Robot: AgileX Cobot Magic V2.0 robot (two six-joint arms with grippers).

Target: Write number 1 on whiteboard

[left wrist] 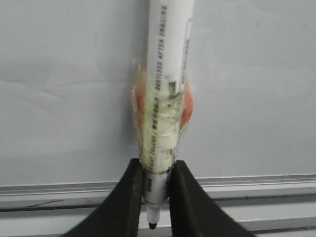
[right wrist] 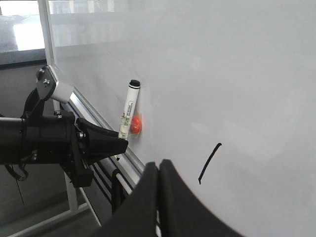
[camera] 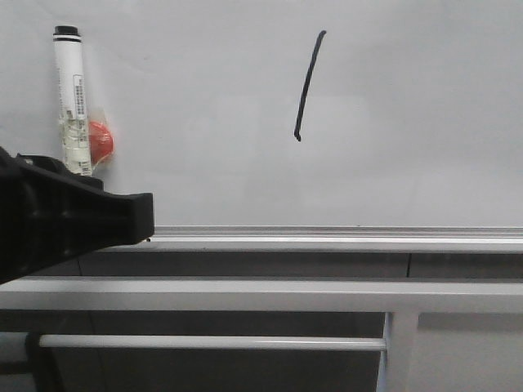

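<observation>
The number 1 (camera: 308, 86) is a thin black slanted stroke on the whiteboard (camera: 409, 114). It also shows in the right wrist view (right wrist: 209, 163). My left gripper (camera: 127, 202) is at the lower left, shut on a white marker pen (camera: 72, 98) that stands upright along the board. In the left wrist view the fingers (left wrist: 126, 197) clamp the marker (left wrist: 165, 74) near its black tip, which points down. Yellowed tape and a red-orange lump (camera: 101, 143) are on the marker's barrel. My right gripper (right wrist: 158, 170) is shut and empty, back from the board, right of the left arm (right wrist: 44, 143).
A silver rail (camera: 327, 241) runs along the board's lower edge. Grey frame bars (camera: 245, 294) and a thin rod (camera: 204, 342) lie below it. The board's left edge frame (right wrist: 45, 44) shows in the right wrist view.
</observation>
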